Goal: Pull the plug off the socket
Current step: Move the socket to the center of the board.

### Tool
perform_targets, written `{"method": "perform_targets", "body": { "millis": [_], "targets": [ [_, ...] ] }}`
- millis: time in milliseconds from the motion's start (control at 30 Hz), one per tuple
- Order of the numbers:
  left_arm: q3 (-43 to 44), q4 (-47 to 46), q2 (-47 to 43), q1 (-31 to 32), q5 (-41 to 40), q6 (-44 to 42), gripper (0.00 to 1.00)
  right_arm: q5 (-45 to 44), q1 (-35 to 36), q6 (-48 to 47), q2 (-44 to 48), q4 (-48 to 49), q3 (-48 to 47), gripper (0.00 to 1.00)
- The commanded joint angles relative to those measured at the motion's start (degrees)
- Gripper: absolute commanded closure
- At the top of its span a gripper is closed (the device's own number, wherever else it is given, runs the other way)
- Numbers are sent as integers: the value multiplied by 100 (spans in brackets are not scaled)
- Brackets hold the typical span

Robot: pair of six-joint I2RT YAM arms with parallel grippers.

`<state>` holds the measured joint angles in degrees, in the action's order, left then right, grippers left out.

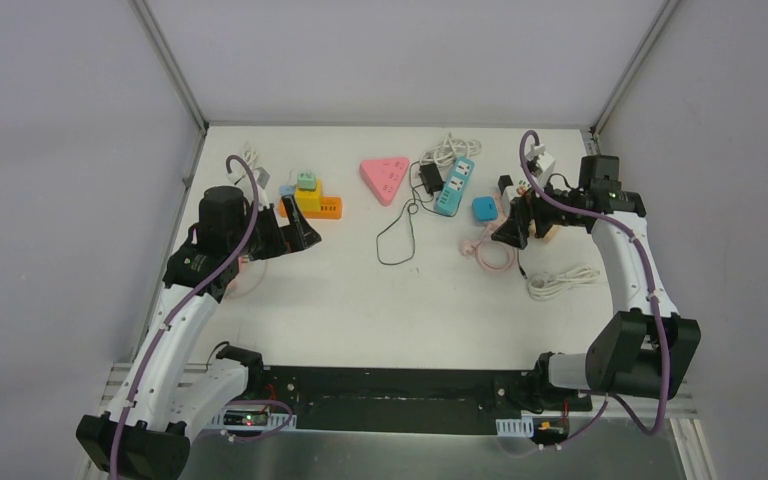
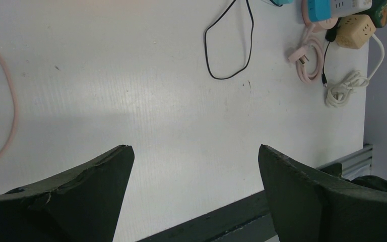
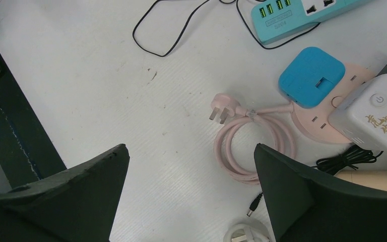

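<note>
White table (image 1: 360,300) between grey walls (image 1: 60,150)

On the table (image 1: 360,310), stepped socket block (image 1: 317,203) at far left, three-cornered socket (image 1: 384,178) behind the middle, long power strip (image 1: 455,186) just right of it, thin wire loop (image 1: 396,245) in front of the two, square plug (image 3: 311,76) on a round socket (image 3: 312,121) further right, bundled cord (image 1: 563,282) nearest the right edge.
</note>
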<state>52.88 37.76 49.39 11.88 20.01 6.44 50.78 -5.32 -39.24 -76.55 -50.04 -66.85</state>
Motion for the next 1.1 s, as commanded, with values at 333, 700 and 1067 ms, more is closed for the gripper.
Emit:
{"method": "perform_targets", "body": {
  "millis": [333, 700, 1067],
  "targets": [
    [10, -142, -84, -115, 10, -12, 1, 46, 5, 53, 9, 166, 10, 0],
    [11, -141, -80, -133, 21, -18, 1, 54, 5, 60, -31, 165, 6, 0],
    [-2, -139, -82, -150, 29, -13, 1, 37, 5, 64, -35, 171, 24, 0]
  ]
}}
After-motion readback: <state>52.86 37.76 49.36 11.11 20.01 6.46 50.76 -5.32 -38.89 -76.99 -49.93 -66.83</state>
